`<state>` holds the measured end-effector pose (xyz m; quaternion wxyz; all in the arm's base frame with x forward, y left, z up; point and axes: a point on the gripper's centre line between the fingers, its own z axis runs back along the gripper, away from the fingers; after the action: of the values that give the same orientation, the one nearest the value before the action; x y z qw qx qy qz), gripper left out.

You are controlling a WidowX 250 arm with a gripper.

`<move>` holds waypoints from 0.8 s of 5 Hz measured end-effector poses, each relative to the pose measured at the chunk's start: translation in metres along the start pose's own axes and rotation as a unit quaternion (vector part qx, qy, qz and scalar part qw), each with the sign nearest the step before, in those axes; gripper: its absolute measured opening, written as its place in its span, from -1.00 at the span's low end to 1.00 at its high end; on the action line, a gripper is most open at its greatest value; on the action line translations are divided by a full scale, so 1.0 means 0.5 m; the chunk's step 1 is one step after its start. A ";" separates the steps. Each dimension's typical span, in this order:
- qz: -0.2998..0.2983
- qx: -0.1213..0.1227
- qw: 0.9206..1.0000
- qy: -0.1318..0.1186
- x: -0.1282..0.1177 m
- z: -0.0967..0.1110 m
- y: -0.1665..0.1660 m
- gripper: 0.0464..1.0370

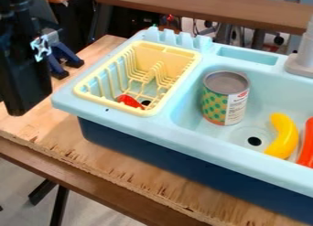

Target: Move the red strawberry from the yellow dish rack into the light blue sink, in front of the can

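Leftmost, the black gripper [17, 111] hangs beside the toy sink [67, 99]; whether it is open or closed, I cannot tell. Nearest to its right: the yellow dish rack [153, 56], long axis slanting away from the gripper toward the upper right, a red object [128, 100] at the near end. Farther right of the gripper, beyond the rack: the upright tin can [223, 99] in the basin, then the curved yellow toy banana [285, 136].

Likely a lab: toy sink [128, 131], workbench [55, 122].
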<state>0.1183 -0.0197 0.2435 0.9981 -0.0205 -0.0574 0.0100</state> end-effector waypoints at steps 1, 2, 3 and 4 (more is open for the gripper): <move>0.000 0.000 1.000 0.004 -0.002 -0.004 0.000 0.91; 0.011 0.006 1.000 0.001 0.032 -0.016 0.017 0.91; -0.023 -0.013 1.000 -0.003 0.080 -0.009 0.045 0.91; -0.051 -0.014 0.999 0.004 0.137 -0.021 0.075 0.91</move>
<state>0.1867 0.0189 0.2393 0.9971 -0.0319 -0.0546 -0.0420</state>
